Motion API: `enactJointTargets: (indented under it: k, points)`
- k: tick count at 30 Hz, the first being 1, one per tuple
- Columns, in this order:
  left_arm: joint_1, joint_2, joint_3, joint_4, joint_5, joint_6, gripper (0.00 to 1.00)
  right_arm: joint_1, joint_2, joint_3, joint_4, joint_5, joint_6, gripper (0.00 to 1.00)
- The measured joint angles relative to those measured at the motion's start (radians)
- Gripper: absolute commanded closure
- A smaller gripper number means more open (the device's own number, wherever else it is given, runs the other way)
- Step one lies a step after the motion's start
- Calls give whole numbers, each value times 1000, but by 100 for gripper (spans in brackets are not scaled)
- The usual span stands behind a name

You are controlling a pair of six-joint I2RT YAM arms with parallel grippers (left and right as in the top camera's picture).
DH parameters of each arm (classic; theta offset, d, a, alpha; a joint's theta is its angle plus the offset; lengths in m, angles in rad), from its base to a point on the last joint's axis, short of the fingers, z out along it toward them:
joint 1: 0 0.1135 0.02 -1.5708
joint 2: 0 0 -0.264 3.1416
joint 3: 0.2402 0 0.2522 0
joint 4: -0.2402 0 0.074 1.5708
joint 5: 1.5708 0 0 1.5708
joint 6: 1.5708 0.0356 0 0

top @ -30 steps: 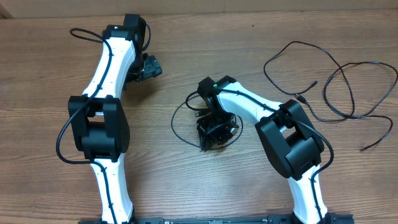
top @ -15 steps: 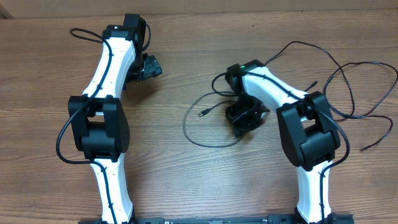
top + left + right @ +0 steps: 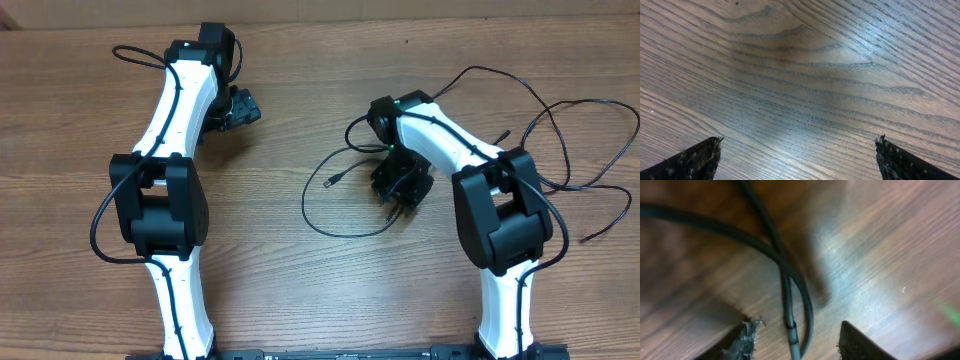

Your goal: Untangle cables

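Note:
Thin black cables lie on the wooden table. One cable (image 3: 320, 222) forms a loose loop at the centre, and its plug end (image 3: 333, 181) lies inside the loop. More cables (image 3: 475, 69) sprawl in crossing loops at the far right. My right gripper (image 3: 400, 195) hangs over the right side of the centre loop. In the right wrist view its jaws (image 3: 797, 332) stand apart, with two cable strands (image 3: 760, 242) running between them untouched. My left gripper (image 3: 243, 108) rests at the back left, open over bare wood (image 3: 797, 147).
Thicker black wires run along both arms. The right arm's elbow (image 3: 500, 215) covers part of the right-hand cables. One cable tip (image 3: 585, 238) lies near the right edge. The table's far edge (image 3: 320, 18) runs behind the left arm.
My right gripper dragged the centre loop to the right, then opened and let the cable go. The left arm has stayed still.

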Motion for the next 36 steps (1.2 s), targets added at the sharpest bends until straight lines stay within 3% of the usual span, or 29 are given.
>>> enactJointTargets:
  k: [7, 16, 21, 29, 36]
  points:
    - [0, 0, 0, 0, 0, 0, 0, -6, -5, 2, 9, 45, -11, 39]
    - [0, 0, 0, 0, 0, 0, 0, -8, -13, -7, 48, 78, -11, 43]
    - [0, 0, 0, 0, 0, 0, 1, -31, -27, -32, 90, 68, -13, 55]
    - [0, 0, 0, 0, 0, 0, 1, -122, -53, -86, 150, 1, -19, 96]
    - [0, 0, 0, 0, 0, 0, 1, -136, -66, -109, 188, -19, -70, 96]
